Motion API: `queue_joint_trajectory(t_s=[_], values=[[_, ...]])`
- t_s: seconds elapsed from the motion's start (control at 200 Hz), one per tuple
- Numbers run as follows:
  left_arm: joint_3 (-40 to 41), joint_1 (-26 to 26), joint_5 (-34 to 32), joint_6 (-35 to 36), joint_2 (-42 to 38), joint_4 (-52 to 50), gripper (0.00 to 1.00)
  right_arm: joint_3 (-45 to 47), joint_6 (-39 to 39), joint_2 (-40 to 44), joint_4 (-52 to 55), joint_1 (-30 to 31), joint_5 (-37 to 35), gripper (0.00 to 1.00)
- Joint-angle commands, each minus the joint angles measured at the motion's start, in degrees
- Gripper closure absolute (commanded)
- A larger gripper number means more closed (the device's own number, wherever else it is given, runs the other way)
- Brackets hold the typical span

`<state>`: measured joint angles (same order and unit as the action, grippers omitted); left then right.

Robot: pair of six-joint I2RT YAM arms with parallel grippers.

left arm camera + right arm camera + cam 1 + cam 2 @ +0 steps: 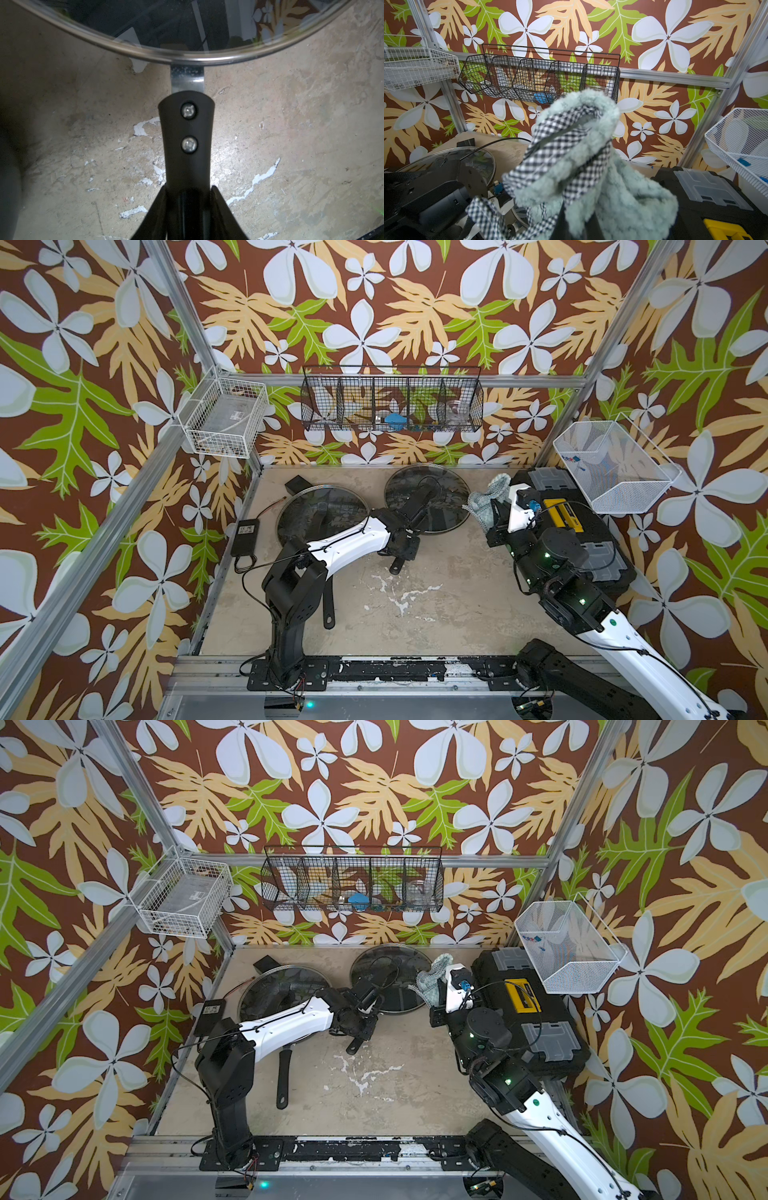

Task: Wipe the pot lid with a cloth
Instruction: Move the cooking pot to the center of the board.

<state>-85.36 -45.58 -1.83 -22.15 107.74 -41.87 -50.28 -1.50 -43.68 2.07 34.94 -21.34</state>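
**Held and placed**
- Pot lid (442, 499): glass with a steel rim, at the far middle of the worktop (436, 614). Its black handle (187, 145) (two screws, metal bracket) is being closed on by the jaws of the left pincer (190, 196). This is judged meant to keep the lid from sliding under a wipe. Whether the lid is lifted off the board cannot be told.
- Cloth (591, 166): pale teal, fluffy, check-trimmed. It is bunched and clamped in the right pincer (495, 511), and held aloft just beside the lid's right rim, between the lid and the toolbox. No contact with the glass is seen, so the wipe is judged not yet begun.

**Surroundings and obstructions**
- Toolbox (582, 547): black with a yellow latch, laid along the right side directly under the right arm. It is judged the chief constraint, because little swinging room is left there.
- Black wire basket (390, 400), white wire basket (224, 423) and white mesh basket (615, 468): all hung on the walls, above the work.
- Second lid (316, 510): left of the first and partly covered by the left forearm, well apart from the cloth.
- Pan handle (283, 1073): projecting from beneath the left arm toward the near edge.
- Power adapter (245, 537): set at the left edge with its cable trailing.
- The near-left part of the pot lid is overhung by the left wrist, so that patch is judged awkward to reach.
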Motion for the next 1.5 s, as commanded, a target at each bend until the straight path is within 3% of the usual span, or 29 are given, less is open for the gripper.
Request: queue_joint_trajectory(t_s=[0.0,0.58,0.801,0.916,1.006,1.211,1.491], values=[[1.4,-0.3,0.5,0.8,-1.3,-0.1,0.70,-0.3,-0.8,0.1,-1.4,0.0,0.0,1.00],[24.0,-0.8,-0.8,-5.2,-22.3,0.9,0.71,-0.9,-1.7,-1.1,-1.9,0.0,1.1,1.00],[25.3,-0.9,-0.3,-4.9,-22.0,2.9,0.67,-1.3,-2.3,-1.4,-1.8,0.0,1.5,1.00],[24.9,-1.0,0.4,-4.6,-21.5,3.1,0.57,-1.6,-2.2,-1.0,-1.4,0.0,1.1,1.00],[25.0,-1.1,0.9,-4.2,-22.7,2.9,0.33,-1.8,-1.8,-1.0,-1.2,0.0,0.8,1.00],[23.7,-1.1,-0.7,-2.6,-28.0,-2.5,0.01,-2.1,-2.2,-1.7,-1.7,0.0,1.3,1.00],[15.2,-1.1,-3.3,1.0,-30.7,-10.2,0.00,-1.9,-3.1,-1.7,-1.7,0.0,2.5,1.00]])
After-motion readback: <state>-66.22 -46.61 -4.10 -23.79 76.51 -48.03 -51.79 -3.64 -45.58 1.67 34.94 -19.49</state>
